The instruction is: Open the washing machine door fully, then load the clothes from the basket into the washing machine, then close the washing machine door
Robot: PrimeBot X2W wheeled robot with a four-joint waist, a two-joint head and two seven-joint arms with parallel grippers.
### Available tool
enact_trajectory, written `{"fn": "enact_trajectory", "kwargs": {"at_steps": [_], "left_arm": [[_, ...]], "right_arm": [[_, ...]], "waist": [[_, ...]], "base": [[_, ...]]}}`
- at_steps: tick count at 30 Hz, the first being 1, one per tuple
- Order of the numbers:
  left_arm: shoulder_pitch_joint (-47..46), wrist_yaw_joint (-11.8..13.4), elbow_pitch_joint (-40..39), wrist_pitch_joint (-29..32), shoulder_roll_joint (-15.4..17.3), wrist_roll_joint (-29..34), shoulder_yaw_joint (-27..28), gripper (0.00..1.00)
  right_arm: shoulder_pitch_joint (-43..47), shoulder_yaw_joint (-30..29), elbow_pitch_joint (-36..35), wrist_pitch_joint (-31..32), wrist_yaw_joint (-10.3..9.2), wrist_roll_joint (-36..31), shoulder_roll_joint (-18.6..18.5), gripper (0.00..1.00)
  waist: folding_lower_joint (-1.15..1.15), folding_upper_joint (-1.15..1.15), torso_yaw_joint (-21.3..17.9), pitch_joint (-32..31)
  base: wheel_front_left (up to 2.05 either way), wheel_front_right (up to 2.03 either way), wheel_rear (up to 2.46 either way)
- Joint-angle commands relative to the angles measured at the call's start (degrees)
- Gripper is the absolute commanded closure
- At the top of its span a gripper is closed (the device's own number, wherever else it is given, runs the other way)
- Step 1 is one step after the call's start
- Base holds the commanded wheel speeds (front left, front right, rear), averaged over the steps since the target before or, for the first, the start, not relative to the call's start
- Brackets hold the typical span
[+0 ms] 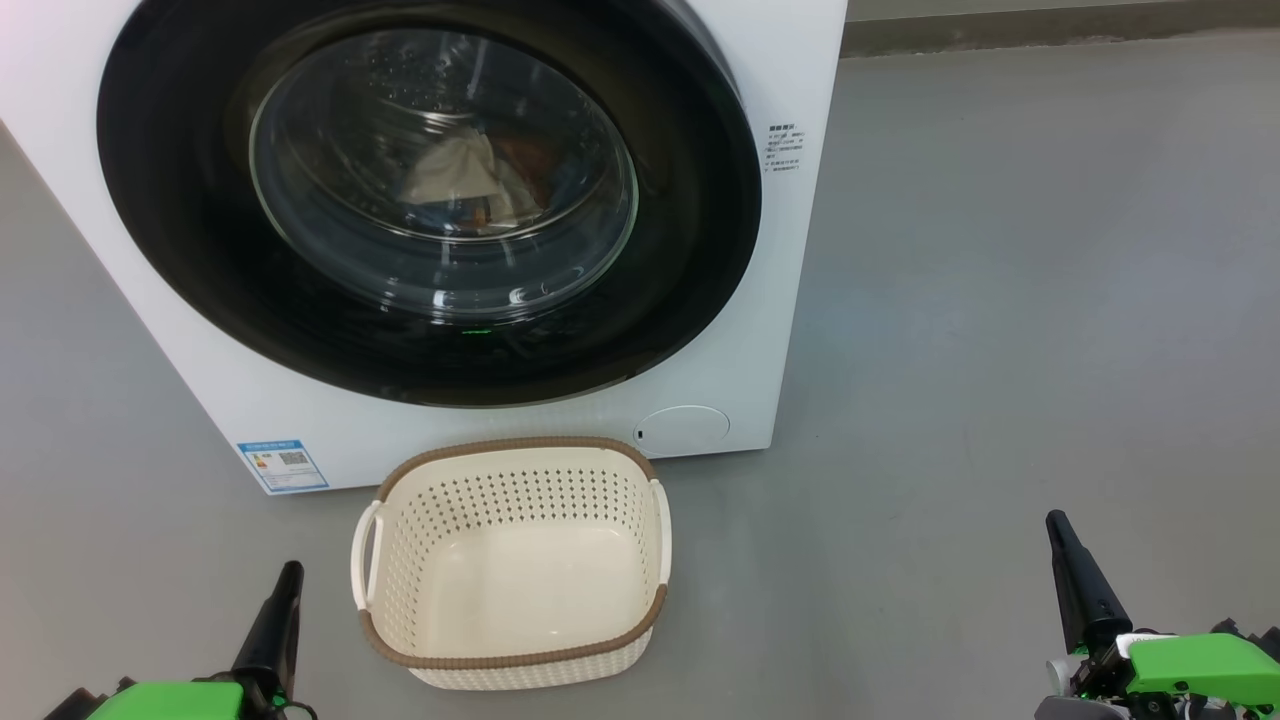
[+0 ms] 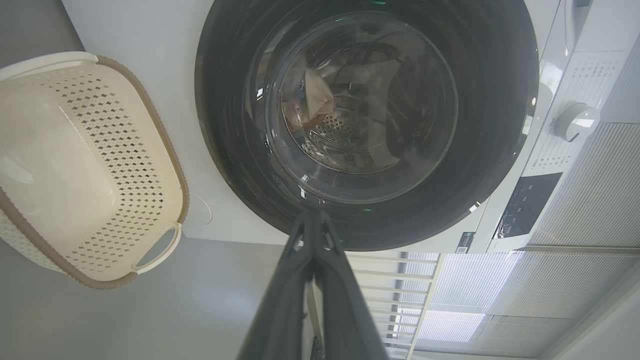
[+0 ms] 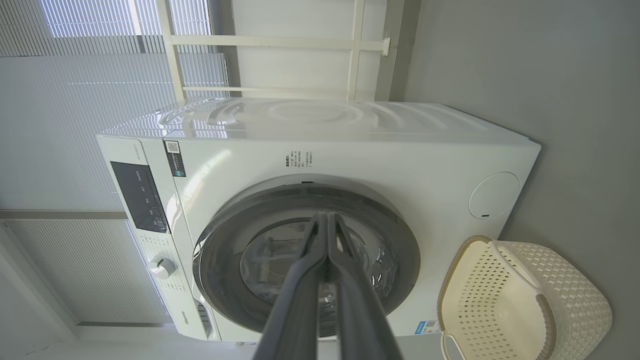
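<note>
Reading left to right across the head view: the left gripper point(image 1: 288, 576) is hanging at the lower left over the floor point(image 1: 1000, 300). Its two dark fingers are pressing together with no gap and nothing between them, and the left wrist view is showing the same closed pair aiming at the door's lower rim. Just to its right the basket point(image 1: 520, 661) is sitting on the floor close against the foot of the washer point(image 1: 800, 250); whether the two are touching cannot be told. The basket is holding nothing. Above it the door point(image 1: 430, 300) is lying flat against the washer's front and is judged shut, though whether the latch is catching cannot be seen. Through its glass the clothes point(image 1: 455, 175) are showing as a cream and orange heap lying inside the drum. At the lower right, well apart from basket and washer, the right gripper point(image 1: 1060, 528) is hanging with its fingers also closed tight on nothing. Key relation: the door is lying ahead of and above both sets of fingertips. Being round, it is offering no long axis. Its centre is falling nearer the left gripper, while the right one is standing out beyond the washer's right edge. Judging from this layout, all three steps are looking complete. If a final press on the door is wanted, the left arm is looking better placed.
</note>
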Motion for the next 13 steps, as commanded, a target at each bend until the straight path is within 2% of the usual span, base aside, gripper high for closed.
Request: {"fn": "enact_trajectory", "kwargs": {"at_steps": [1,13], "left_arm": [[-2.4,-0.41,-1.08,0.33,0.99,-0.17,2.02,1.0],[-2.4,-0.41,-1.08,0.34,0.98,-0.16,2.04,1.0]], "right_arm": [[-2.32,1.37,-1.42,0.44,-0.06,0.18,-0.25,1.0],[-2.32,1.38,-1.42,0.44,-0.06,0.18,-0.25,1.0]], "waist": [[0.0,0.0,0.0,0.0],[0.0,0.0,0.0,0.0]], "base": [[0.0,0.0,0.0],[0.0,0.0,0.0]]}}
